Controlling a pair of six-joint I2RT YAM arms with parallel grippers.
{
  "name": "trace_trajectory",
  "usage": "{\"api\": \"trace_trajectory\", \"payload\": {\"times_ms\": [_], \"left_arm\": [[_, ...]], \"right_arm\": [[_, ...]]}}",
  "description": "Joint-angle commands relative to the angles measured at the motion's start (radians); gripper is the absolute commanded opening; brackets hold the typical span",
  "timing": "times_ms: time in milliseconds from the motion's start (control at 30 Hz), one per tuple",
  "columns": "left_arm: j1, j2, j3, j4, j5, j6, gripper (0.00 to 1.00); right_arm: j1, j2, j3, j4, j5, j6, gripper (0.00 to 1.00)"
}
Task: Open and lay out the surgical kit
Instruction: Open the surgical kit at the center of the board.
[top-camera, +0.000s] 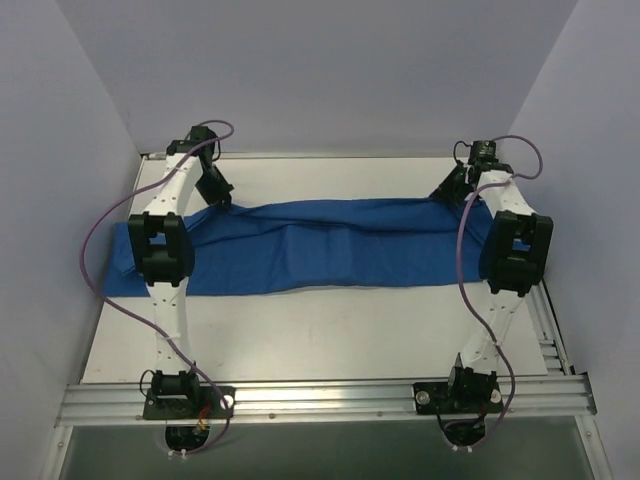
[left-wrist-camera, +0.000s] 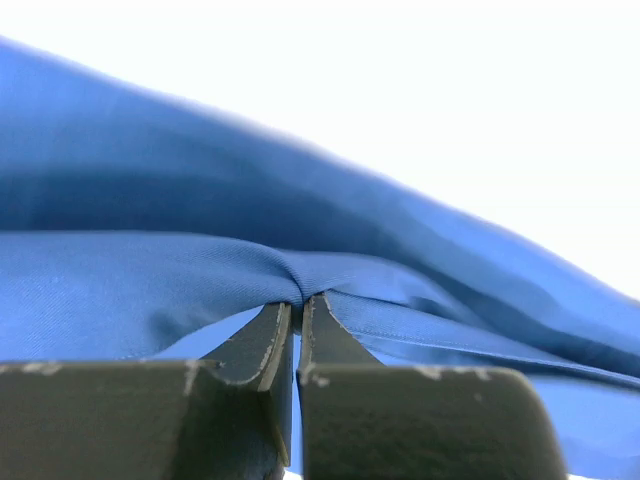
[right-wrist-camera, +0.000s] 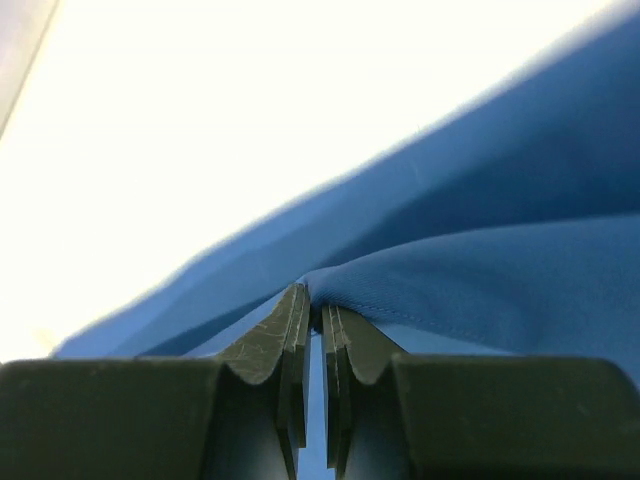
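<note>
The unfolding step is in hand: the blue cloth wrap (top-camera: 320, 255) lies as a long, folded band across the middle of the table (top-camera: 330, 340), running from the left edge nearly to the right one. The left gripper (left-wrist-camera: 297, 318) has its fingers pressed together on a pinch of the cloth's back edge, well in from its left end, and the right gripper (right-wrist-camera: 314, 318) is clamped likewise on the back edge, in from the right end. Next, I judge, both should lift and draw the pinched layer open together (evenly, or the fold will skew). Only a narrow bare strip is open between the cloth and the back wall (top-camera: 320, 80); the near side offers far more room
</note>
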Motion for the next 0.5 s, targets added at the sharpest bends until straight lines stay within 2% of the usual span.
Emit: {"api": "trace_trajectory", "payload": {"times_ms": [0, 33, 67, 100, 300, 433, 467], "left_arm": [[0.009, 0.122, 0.256, -0.083, -0.129, 0.092, 0.02], [0.009, 0.183, 0.387, -0.092, -0.130, 0.098, 0.02], [0.011, 0.199, 0.426, -0.089, -0.109, 0.108, 0.02], [0.015, 0.196, 0.420, -0.025, -0.101, 0.112, 0.02], [0.018, 0.293, 0.532, 0.099, -0.008, 0.135, 0.02], [0.037, 0.317, 0.500, 0.331, 0.112, 0.081, 0.02], [0.044, 0.320, 0.493, 0.432, 0.140, 0.060, 0.02]], "right_arm": [[-0.017, 0.075, 0.168, 0.039, 0.066, -0.022, 0.00], [-0.017, 0.098, 0.238, 0.042, 0.057, -0.022, 0.00], [-0.016, 0.138, 0.269, 0.054, 0.054, -0.022, 0.00], [-0.014, 0.157, 0.297, 0.065, 0.048, -0.018, 0.00], [-0.005, 0.272, 0.429, 0.223, -0.006, -0.038, 0.00], [0.010, 0.320, 0.449, 0.397, -0.023, -0.047, 0.00], [0.013, 0.335, 0.464, 0.419, -0.017, -0.050, 0.00]]}}
